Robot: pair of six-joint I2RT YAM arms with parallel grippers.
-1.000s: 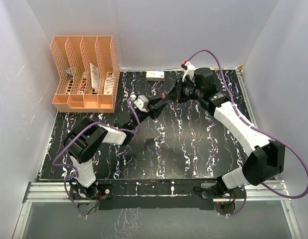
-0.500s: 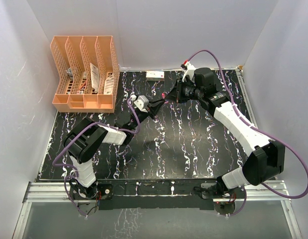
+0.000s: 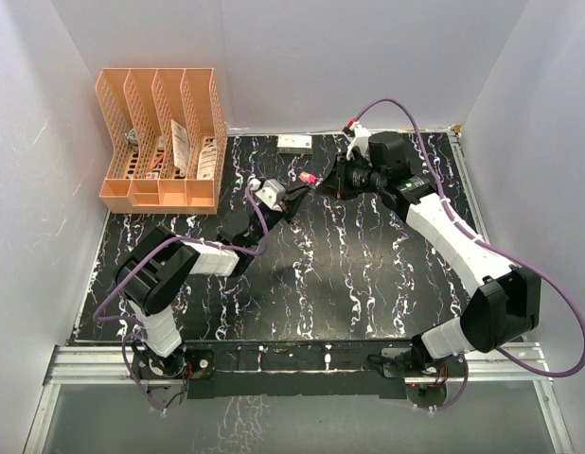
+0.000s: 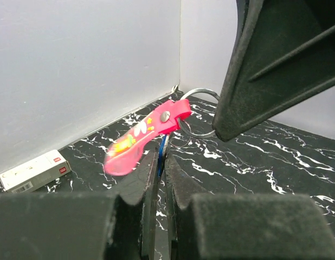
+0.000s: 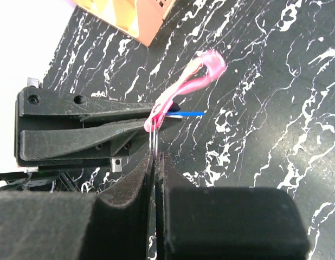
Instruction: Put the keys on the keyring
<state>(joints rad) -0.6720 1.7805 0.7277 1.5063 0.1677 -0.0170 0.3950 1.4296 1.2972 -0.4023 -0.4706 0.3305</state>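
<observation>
Shows left gripper (image 4: 160, 169) pinched shut on blue-headed key (image 4: 162, 149), right gripper (image 5: 155, 161) clamped on thin ring (image 4: 199, 90) of pink keyring (image 4: 136, 142), both aloft over marbled table (image 3: 368, 274). Hold ring still; feed key slowly along wire, without tugging.

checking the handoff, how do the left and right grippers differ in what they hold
The left gripper is shut on the blue key; the right gripper is shut on the keyring, pinching its thin ring. Seen from above, the left gripper reaches in from the left, the right gripper from the right. Both are shut, tips meeting.
</observation>
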